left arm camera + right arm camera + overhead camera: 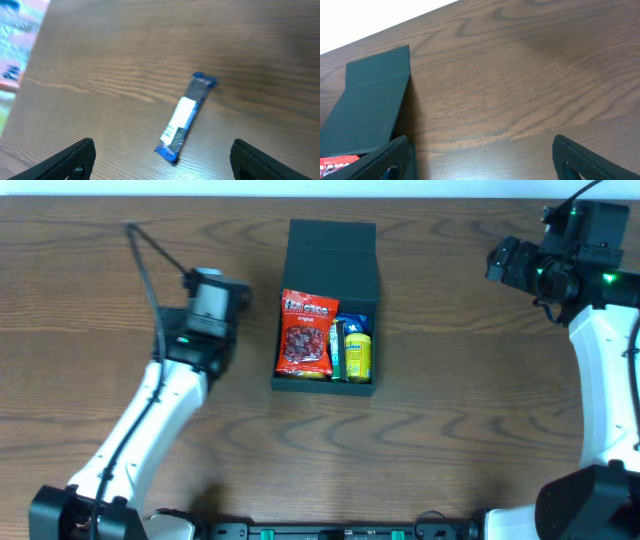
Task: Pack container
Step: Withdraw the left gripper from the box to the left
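Dark green container (322, 388) sits mid-table between the two arms, with its lid (330, 240) flipped open toward the far side. It's already pretty full: a red packet (306, 335) on the left, a thin blue-green packet (340, 345) in the middle and a yellow packet (358, 352) on the right.

The left gripper (163, 160) is spread wide with nothing in it. It hangs just left of the box over a blue bar (184, 116) that lies slantwise on the wooden table (460, 430). The right gripper (481, 150) is also wide open and empty, parked well off at the far right.

My guess at what could go wrong:
- The bar is flat and thin, so the fingers might skate over it or only nip the wrapper edge — then it droops or drops on the way over.
- It lies at an angle, so a grab that isn't lined up could just spin it.
- There's little free room in the box. The bar may end up on top of the packets or catch a wall, and then the lid won't shut.

Labels — not much luck. The red packet has white lettering and the bar has a white panel, but both are too small or blurred to read.
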Controlling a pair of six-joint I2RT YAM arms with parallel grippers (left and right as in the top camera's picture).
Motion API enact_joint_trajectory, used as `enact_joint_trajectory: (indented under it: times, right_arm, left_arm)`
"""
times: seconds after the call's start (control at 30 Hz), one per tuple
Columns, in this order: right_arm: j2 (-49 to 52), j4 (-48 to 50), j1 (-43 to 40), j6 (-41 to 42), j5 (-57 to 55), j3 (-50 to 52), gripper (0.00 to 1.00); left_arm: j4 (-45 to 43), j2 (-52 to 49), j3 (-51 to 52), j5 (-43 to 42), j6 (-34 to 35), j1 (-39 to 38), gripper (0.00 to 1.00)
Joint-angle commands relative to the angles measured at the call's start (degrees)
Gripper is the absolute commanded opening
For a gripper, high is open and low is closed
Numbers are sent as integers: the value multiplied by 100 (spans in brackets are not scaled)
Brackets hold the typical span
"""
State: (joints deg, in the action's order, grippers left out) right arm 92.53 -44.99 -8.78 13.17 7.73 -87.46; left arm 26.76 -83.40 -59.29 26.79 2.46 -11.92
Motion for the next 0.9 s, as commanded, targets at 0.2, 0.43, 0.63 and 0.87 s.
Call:
enact_joint_trajectory:
  times: [0.2,0.43,0.63,0.87]
  right_arm:
    - [-28,-160,-37,-46,-17,-11,91]
    - [-28,-164,-37,-31,-17,-11,91]
    - [-28,-177,-37,-31,-17,-11,92]
    - [-28,-175,-37,-31,-17,-11,92]
  left_arm:
    - [-210,-960,-76,-2343,-1434,1394,91]
    - [-625,-1563,-76,-2343,-2065,1416,89]
    - [-881,-1950,-76,-2347,-2430,1419,86]
    - [-1217,-2229,-76,-2391,-2457,1432,82]
